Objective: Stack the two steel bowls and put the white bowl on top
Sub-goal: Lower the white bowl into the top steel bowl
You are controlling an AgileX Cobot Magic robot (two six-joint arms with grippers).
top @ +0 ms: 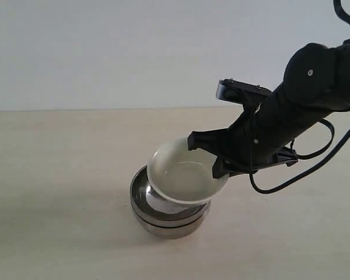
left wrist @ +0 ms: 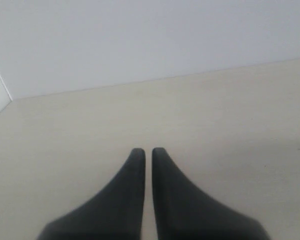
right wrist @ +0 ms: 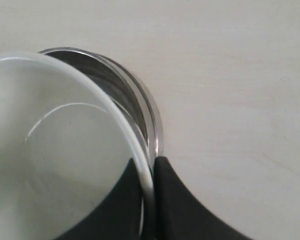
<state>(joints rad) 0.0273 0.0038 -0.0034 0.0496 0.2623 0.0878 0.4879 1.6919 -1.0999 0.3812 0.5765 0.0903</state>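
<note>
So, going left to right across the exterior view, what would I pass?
steel bowls, stacked → white bowl, tilted over them → right end effector pinching its rim → black arm

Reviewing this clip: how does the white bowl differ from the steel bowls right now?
The white bowl is matte cream; the steel bowls are mirror-shiny. The white bowl is tilted, while the steel bowls sit level on the table, nested. The right hand is shut on the white bowl's rim; nothing grips the steel bowls. Both are round and of similar width.
</note>
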